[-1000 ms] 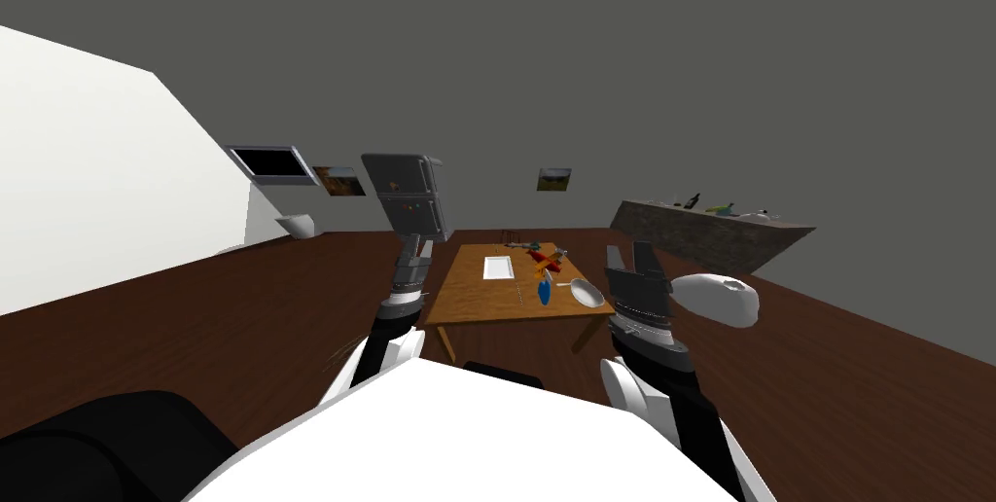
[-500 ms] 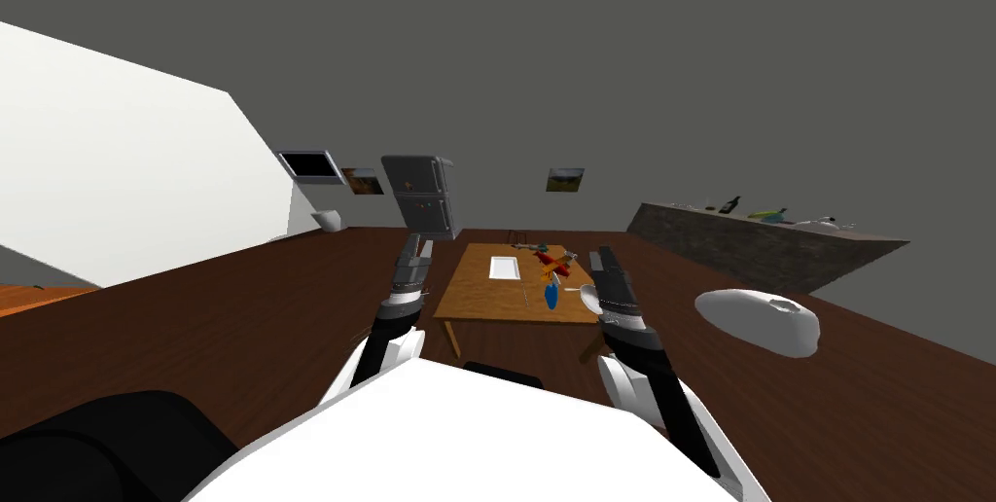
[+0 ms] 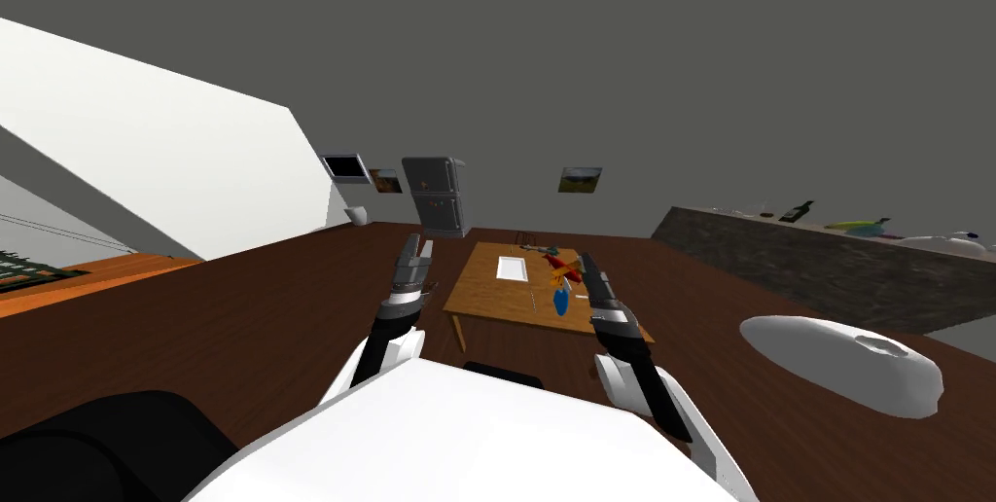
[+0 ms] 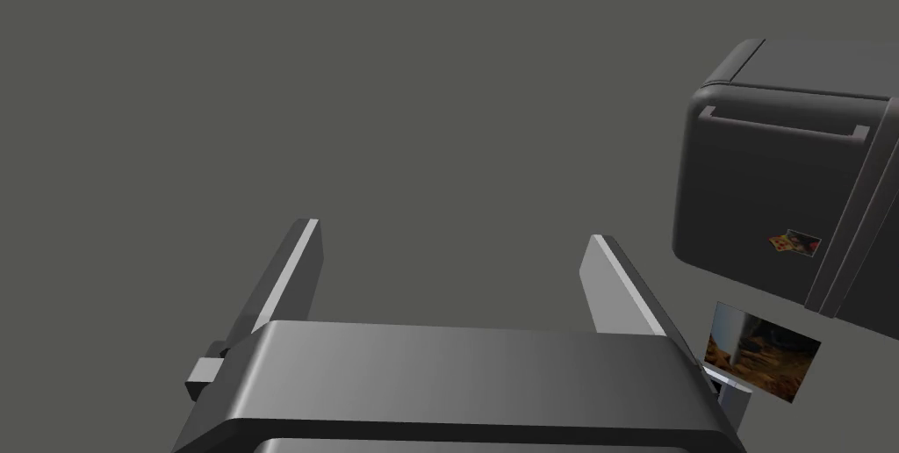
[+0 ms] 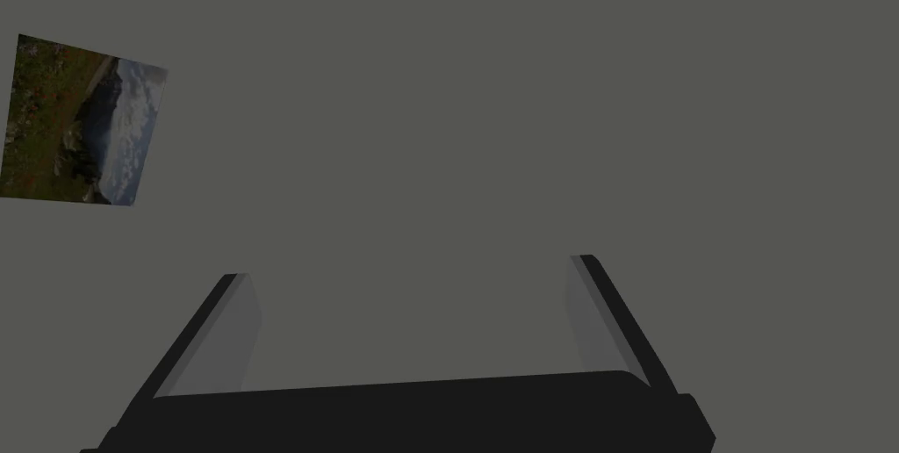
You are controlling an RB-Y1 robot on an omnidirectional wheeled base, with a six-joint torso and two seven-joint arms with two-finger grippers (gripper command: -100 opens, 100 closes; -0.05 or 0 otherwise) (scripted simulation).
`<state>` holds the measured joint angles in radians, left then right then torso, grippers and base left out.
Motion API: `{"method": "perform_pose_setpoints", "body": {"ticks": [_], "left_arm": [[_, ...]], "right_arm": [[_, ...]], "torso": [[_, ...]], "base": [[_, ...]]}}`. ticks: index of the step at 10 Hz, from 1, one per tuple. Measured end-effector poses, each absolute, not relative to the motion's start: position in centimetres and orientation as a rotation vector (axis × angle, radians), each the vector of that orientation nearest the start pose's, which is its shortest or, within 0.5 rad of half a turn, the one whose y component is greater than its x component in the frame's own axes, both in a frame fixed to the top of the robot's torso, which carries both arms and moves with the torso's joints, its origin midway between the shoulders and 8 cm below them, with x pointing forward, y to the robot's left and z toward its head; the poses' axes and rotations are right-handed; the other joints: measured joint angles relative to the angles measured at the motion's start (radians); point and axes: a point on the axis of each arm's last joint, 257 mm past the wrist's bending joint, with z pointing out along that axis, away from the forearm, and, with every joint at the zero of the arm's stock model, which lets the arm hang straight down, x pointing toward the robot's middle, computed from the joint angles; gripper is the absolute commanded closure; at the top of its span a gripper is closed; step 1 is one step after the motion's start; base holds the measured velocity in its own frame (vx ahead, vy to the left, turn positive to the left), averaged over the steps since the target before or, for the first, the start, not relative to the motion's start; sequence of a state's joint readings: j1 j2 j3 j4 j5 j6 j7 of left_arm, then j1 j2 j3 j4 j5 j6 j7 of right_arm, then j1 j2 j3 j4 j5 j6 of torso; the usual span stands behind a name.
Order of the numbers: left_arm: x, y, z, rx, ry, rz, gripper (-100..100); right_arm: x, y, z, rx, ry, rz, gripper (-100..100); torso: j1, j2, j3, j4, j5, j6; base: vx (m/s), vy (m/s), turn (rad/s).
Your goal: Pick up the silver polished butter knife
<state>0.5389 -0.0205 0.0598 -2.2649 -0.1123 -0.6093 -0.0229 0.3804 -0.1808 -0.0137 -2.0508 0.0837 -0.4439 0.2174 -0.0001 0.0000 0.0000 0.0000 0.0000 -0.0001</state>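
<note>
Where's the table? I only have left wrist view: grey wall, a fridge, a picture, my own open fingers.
Observer: Head view has a wooden table ahead across the dark floor, well short of reach by the look of it.
Operator: Knife on it?
Observer: Maybe. A thin pale sliver lies near the close edge beside a blue thing, but it's too small to call.
Operator: What's the other arm doing?
Observer: The right gripper is open and empty, facing the wall; in the head view its forearm crosses the table's right side.
</note>
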Motion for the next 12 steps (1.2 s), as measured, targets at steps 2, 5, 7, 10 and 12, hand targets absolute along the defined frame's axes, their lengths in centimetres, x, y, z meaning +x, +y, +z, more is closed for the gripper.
{"method": "perform_pose_setpoints", "body": {"ticks": [2,5,7,10,12], "left_arm": [[32.4,28.5,2.5,-0.534,0.634,-1.154,0],[32.4,28.5,2.5,-0.534,0.634,-1.154,0],[32.5,28.5,2.5,-0.534,0.634,-1.154,0],[32.4,28.5,2.5,-0.534,0.634,-1.154,0],[32.4,28.5,2.5,-0.534,0.634,-1.154,0]], "right_arm": [[41.6,-27.0,-7.2,0.507,1.024,0.971,-100],[42.6,-27.6,-9.8,0.529,1.078,0.937,-100],[44.2,-28.1,-12.5,0.550,1.147,0.890,-100],[45.0,-28.7,-16.2,0.581,1.228,0.835,-100],[45.8,-29.2,-18.5,0.602,1.284,0.795,-100]], "torso": [[0.000,0.000,0.000,0.000,0.000,0.001],[0.000,0.000,0.000,0.000,0.000,0.001],[0.000,0.000,0.000,0.000,0.000,0.000],[0.000,0.000,0.000,0.000,0.000,0.001],[0.000,0.000,0.000,0.000,0.000,0.001]], "base": [[-0.001,-0.003,0.012],[-0.004,0.001,0.157],[-0.005,-0.002,0.186],[-0.005,0.001,0.162],[-0.004,0.000,0.147]]}}
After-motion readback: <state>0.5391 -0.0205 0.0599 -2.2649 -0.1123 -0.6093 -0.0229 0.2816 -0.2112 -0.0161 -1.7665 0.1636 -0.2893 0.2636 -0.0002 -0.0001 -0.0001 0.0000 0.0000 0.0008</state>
